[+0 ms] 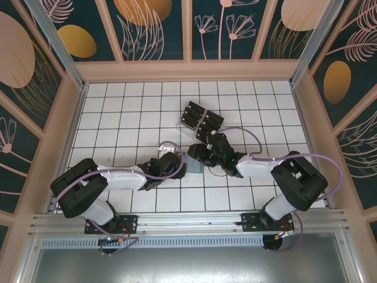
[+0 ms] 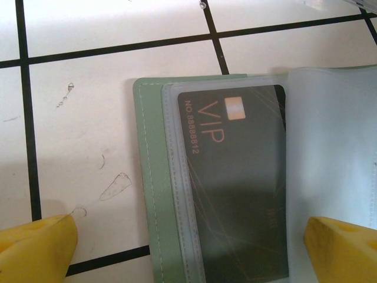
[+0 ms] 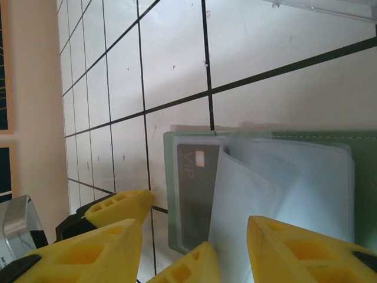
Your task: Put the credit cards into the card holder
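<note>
The grey-green card holder (image 2: 150,177) lies open on the white tiles, its clear sleeves fanned out. One black credit card (image 2: 235,188) marked VIP sits in a sleeve at the holder's left edge. My left gripper (image 2: 189,223) is open wide, one finger on the tile beside the holder and the other over a clear sleeve. In the right wrist view the holder (image 3: 171,194) and the same card (image 3: 197,194) lie ahead. My right gripper (image 3: 194,227) is open, with a raised clear sleeve (image 3: 241,218) between its fingers. From above, both grippers (image 1: 179,167) (image 1: 199,154) meet over the holder (image 1: 194,168).
A clear slotted rack (image 1: 179,125) with more black cards (image 1: 203,118) stands just beyond the right gripper. The left gripper's fingers (image 3: 121,206) crowd the right wrist view. Patterned walls and a wooden ledge (image 1: 188,71) enclose the tiled floor.
</note>
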